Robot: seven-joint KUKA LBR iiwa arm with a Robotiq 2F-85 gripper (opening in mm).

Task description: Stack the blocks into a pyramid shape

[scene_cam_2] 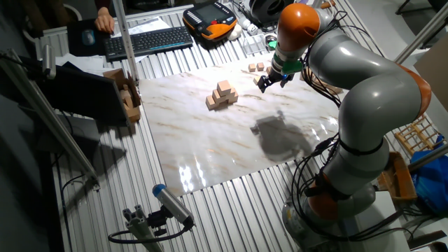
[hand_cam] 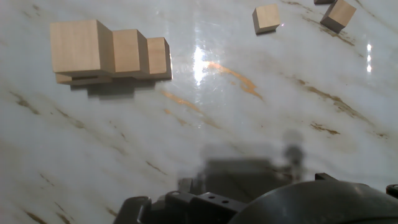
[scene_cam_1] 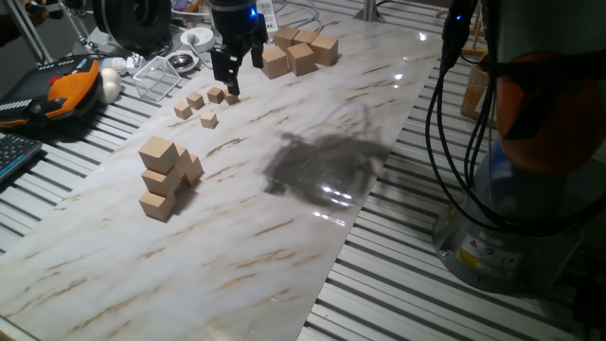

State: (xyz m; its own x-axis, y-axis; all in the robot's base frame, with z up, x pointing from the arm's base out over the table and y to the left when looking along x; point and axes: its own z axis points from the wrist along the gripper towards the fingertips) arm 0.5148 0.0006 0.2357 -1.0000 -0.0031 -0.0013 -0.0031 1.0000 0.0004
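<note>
Several tiny tan blocks (scene_cam_1: 208,119) lie loose and apart on the marble board, one (scene_cam_1: 195,99) a little further forward; none is stacked. My gripper (scene_cam_1: 239,76) hangs high above the block (scene_cam_1: 232,98) at the right end of the group. Its black fingers look spread, with nothing between them. In the other fixed view the gripper (scene_cam_2: 273,82) is just right of two blocks (scene_cam_2: 252,67). The hand view shows two blocks (hand_cam: 267,18) at the top right, and part of my gripper at the bottom edge.
A stepped pile of medium cubes (scene_cam_1: 166,175) (hand_cam: 109,56) stands on the board left of centre. Large cubes (scene_cam_1: 298,52) sit at the far edge. A clear plastic box (scene_cam_1: 156,78), an orange pendant (scene_cam_1: 66,90) and a keyboard (scene_cam_2: 147,40) lie off the board.
</note>
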